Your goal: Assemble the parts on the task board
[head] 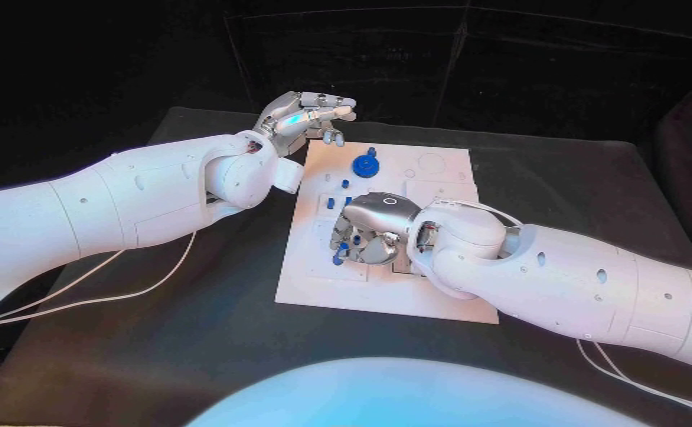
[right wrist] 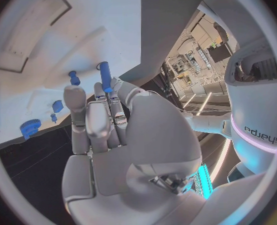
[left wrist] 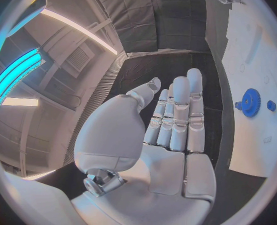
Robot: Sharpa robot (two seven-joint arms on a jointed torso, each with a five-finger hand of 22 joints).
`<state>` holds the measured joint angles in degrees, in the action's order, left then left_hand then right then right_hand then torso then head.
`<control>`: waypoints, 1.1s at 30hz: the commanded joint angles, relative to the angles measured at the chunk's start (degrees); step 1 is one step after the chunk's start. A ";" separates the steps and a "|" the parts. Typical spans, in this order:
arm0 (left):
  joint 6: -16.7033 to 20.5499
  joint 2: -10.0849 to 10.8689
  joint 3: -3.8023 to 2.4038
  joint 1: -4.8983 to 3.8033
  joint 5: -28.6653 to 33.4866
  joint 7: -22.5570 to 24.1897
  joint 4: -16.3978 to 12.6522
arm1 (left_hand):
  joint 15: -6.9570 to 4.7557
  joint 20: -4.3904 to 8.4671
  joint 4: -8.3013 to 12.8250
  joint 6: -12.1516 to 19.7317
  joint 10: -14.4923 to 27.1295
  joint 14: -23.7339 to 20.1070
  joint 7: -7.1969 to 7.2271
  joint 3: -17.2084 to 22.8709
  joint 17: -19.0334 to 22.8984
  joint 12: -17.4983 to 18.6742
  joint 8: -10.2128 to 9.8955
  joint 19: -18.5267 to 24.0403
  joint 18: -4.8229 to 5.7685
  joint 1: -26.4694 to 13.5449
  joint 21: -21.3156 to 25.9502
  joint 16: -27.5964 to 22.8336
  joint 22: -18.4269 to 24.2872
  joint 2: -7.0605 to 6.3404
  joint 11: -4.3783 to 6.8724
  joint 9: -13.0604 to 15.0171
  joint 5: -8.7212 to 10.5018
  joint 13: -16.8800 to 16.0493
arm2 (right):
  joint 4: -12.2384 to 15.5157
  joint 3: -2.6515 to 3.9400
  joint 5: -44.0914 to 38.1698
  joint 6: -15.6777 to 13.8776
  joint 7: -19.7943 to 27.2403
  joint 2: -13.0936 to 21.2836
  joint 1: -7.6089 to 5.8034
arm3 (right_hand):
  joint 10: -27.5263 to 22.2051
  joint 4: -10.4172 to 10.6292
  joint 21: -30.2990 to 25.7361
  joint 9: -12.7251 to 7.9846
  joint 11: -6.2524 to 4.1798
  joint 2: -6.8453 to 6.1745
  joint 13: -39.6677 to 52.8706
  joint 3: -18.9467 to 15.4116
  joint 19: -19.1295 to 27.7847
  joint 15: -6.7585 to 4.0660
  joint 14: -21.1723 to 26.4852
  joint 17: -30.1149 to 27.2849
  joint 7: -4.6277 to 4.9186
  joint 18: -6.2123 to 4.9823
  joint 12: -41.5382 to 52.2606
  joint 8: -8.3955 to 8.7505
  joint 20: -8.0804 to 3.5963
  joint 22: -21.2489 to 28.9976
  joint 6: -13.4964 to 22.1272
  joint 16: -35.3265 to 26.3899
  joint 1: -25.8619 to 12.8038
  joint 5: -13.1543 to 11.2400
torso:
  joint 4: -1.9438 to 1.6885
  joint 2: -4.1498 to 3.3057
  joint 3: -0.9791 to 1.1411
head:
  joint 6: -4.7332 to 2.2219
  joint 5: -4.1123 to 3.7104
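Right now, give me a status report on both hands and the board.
Left hand open, off the board's far left corner. Right hand pinching a blue peg over the task board. Blue gear standing on board, a small blue part right against it.

Left arm reaching in from the left, left hand (head: 304, 118) raised, fingers straight and together, holding nothing, right arm bent inward, right hand (head: 369, 228) lowered palm-down, fingers (right wrist: 105, 116) pinching a thin blue peg (right wrist: 105, 76)

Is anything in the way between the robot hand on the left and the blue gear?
Yes, a small blue part. The left robot hand hovers by the task board at its far corner, and a small blue part lies between it and the blue gear, right against the gear.
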<state>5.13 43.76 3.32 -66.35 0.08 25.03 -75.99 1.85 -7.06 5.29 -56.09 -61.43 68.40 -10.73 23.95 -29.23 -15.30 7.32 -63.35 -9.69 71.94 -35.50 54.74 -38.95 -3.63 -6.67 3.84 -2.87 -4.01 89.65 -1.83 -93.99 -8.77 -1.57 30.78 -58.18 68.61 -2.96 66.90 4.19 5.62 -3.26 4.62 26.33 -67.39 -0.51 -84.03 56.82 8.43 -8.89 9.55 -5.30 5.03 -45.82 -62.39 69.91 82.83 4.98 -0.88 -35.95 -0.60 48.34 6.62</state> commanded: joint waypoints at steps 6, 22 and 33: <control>-0.74 -0.04 -0.06 -0.09 0.16 0.23 -0.02 | -0.12 -0.40 0.11 0.25 0.34 -0.44 0.06 -0.32 0.08 0.25 -0.23 -0.12 -0.73 0.19 0.38 -0.31 0.07 0.44 0.15 -0.05 0.03 0.05 | -0.29 -0.04 -1.71 -0.22 -0.98 -0.47 0.05 | 2.00 -0.11 0.34 -0.07 -1.48 0.28 0.09 0.31 0.28 -0.25 -0.96 0.05 0.34 0.65 0.00 0.23 0.20 -0.06 0.19 0.34 0.36 0.16 | -0.03 -0.04 0.00 | 0.08 0.02; -0.81 -0.04 -0.06 -0.09 0.16 0.12 0.02 | -0.12 -0.40 0.11 0.25 0.34 -0.44 0.06 -0.32 0.08 0.25 -0.23 -0.12 -0.73 0.19 0.38 -0.31 0.07 0.44 0.15 -0.05 0.03 0.05 | -0.02 -0.05 -3.96 3.27 -1.34 -1.00 0.10 | -2.32 0.80 -1.54 -0.46 -0.23 -1.79 -0.90 -0.90 2.82 0.84 -0.25 -2.09 1.31 0.13 -3.00 1.57 0.96 3.38 2.54 -0.95 -3.07 1.74 | 0.00 0.00 -0.01 | 0.09 -0.03; -0.92 -0.01 -0.06 -0.09 0.16 0.02 0.05 | -0.11 -0.43 0.13 0.27 0.43 -0.53 0.05 -0.39 0.12 0.20 -0.20 -0.12 -0.75 0.32 0.51 -0.29 0.17 0.56 0.14 -0.02 0.04 0.03 | 0.05 -0.06 -3.28 -0.72 0.02 -1.04 0.10 | -9.28 1.90 -5.50 -0.41 1.38 -3.81 -1.00 -4.68 6.31 2.13 0.86 -5.80 2.21 -0.96 -5.36 1.64 2.46 9.23 6.89 -3.50 -5.73 2.96 | -0.05 0.02 -0.02 | 0.03 -0.17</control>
<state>4.94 43.78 3.32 -66.35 0.08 24.92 -75.91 1.63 -7.06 5.45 -56.09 -61.43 68.19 -10.73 23.79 -29.17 -15.30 7.32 -63.35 -9.70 72.20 -35.09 54.74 -38.83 -3.37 -6.66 3.83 -2.87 -4.01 89.51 -1.90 -97.24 -7.56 -2.50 29.76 -58.01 59.74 -1.02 61.67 3.70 7.08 -7.23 3.58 21.98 -61.53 1.24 -83.32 51.07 10.65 -8.90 4.40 -3.76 7.56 -36.68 -55.86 66.66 77.64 7.67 -0.91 -35.93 -0.62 48.38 6.44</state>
